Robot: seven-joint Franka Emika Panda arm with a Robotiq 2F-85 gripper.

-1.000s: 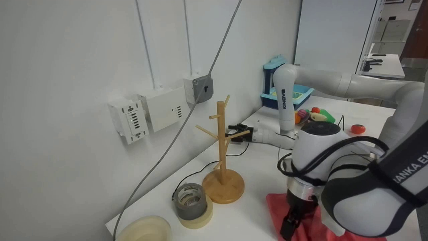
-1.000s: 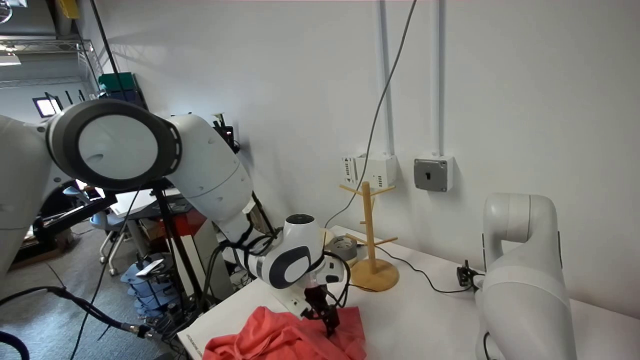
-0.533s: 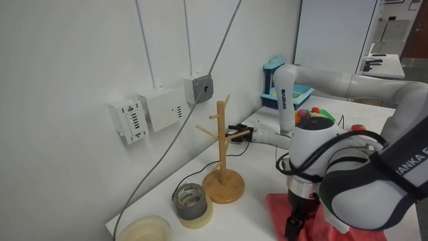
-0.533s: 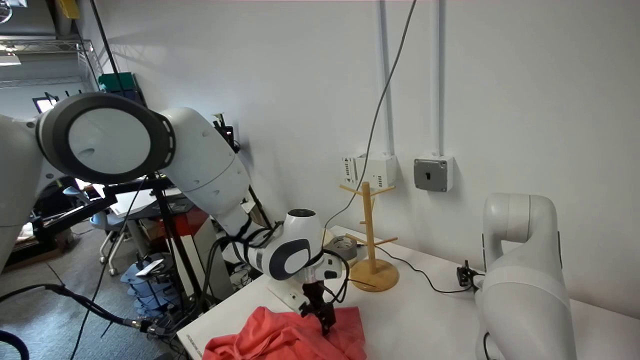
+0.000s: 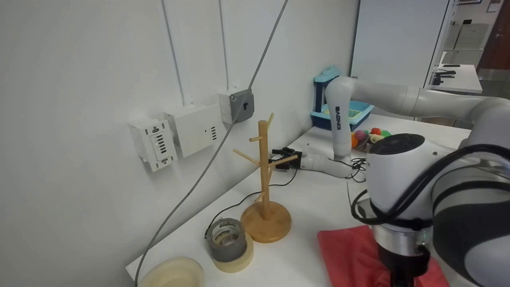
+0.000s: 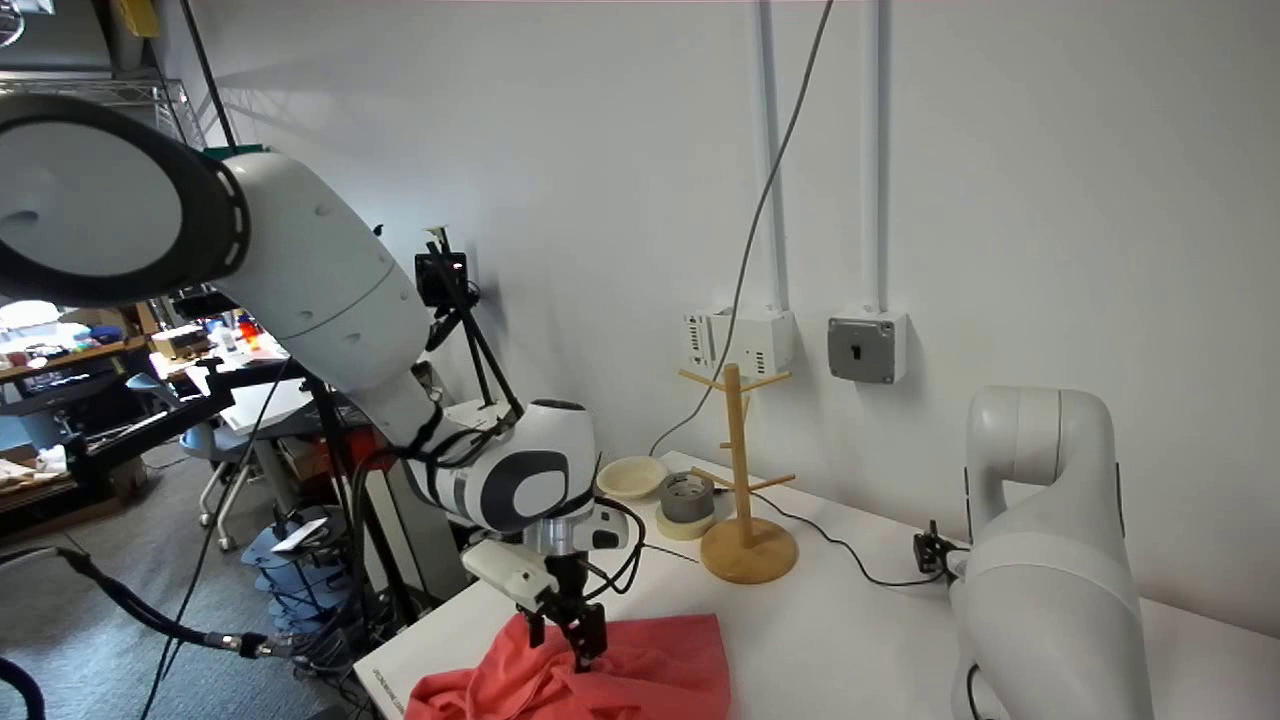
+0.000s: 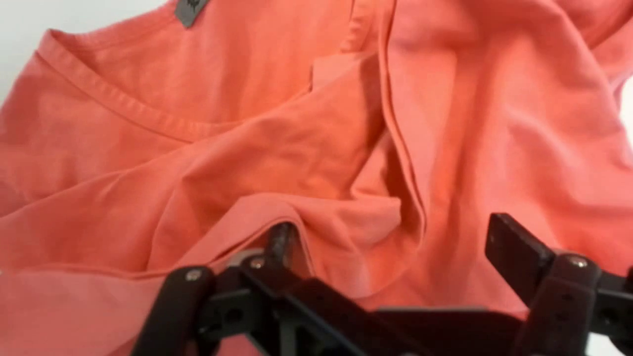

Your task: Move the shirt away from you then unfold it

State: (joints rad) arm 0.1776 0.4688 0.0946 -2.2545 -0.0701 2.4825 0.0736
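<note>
The shirt [image 7: 474, 123] is soft coral-red cloth lying crumpled on the table. In the wrist view its neckline and grey tag show at top left, with folds through the middle. It also shows in both exterior views [image 5: 348, 255] [image 6: 665, 665], flatter at one corner and bunched elsewhere. My gripper [image 7: 390, 232] is open with its fingers wide apart over the shirt. The left fingertip is partly hidden under an arched fold edge; the right finger stands over cloth. In an exterior view the gripper [image 6: 562, 648] is down at the bunched part; whether the tips touch the table is hidden.
A wooden peg stand [image 5: 264, 179] stands beyond the shirt, near the wall. Stacked tape rolls [image 5: 228, 249] and a cream bowl [image 5: 173, 275] are beside it. Another arm [image 6: 1050, 570] rests on the table. Toy food [image 5: 360, 136] and a blue rack [image 5: 350, 115] are farther off.
The arm and gripper have moved sideways over the shirt, from its flatter corner toward the bunched part. The shirt has barely changed. The tape rolls and bowl are more exposed in an exterior view.
</note>
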